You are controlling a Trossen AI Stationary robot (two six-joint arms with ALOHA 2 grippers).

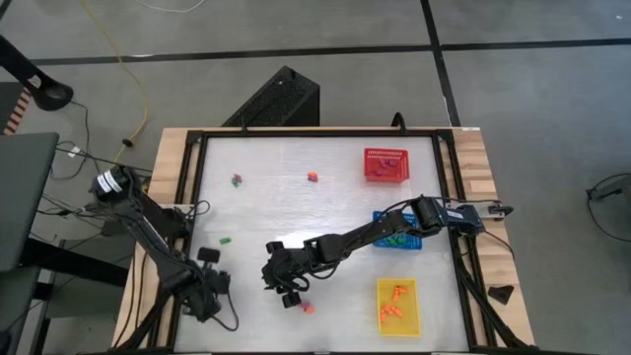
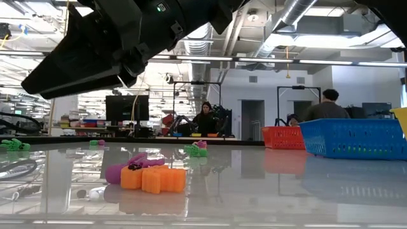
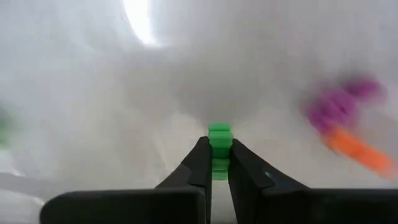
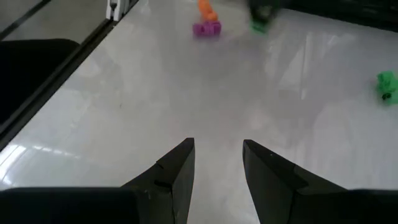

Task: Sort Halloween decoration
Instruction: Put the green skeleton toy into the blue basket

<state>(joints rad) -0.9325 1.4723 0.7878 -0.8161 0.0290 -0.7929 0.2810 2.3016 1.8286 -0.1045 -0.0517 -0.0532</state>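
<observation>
- Halloween decoration (image 1: pixel 312 177) lay scattered over the white table (image 1: pixel 256 207) in the high view. I saw a small piece at the far middle, a green-and-purple piece (image 1: pixel 237 179) to its left, a lone green bit (image 1: pixel 225 239) nearer the left side, and an orange-and-pink piece (image 1: pixel 307 308) at the near middle.
- In the same view, the red basket (image 1: pixel 385 165), the blue basket (image 1: pixel 399 237) and the yellow basket (image 1: pixel 397 308) stood in a column on the right. Orange pieces (image 1: pixel 393 301) lay in the yellow one. The right arm reached across over the blue basket, with the right gripper (image 1: pixel 288 294) just beside the orange-and-pink piece. The left gripper (image 1: pixel 209 294) sat by the near left edge. I could not tell either gripper's finger gap from up there.
- In the low view, an orange trinket (image 2: pixel 156 179) rested touching a purple trinket (image 2: pixel 124 170) on the tabletop in front. A dark arm (image 2: pixel 108 44) hung overhead, and it was the right arm. Two people (image 2: pixel 206 117) showed in the room behind.
- In the left wrist view, the left gripper (image 3: pixel 217 149) was pinched narrow on a green trinket (image 3: pixel 219 134), with purple and orange blurs off to one side.
- In the right wrist view, the right gripper (image 4: pixel 217 149) hung over bare table with its fingers (image 4: pixel 177 165) apart and holding nothing. An orange-and-purple pair (image 4: pixel 206 23) lay well ahead, and another green piece (image 4: pixel 386 84) lay off to the side.
</observation>
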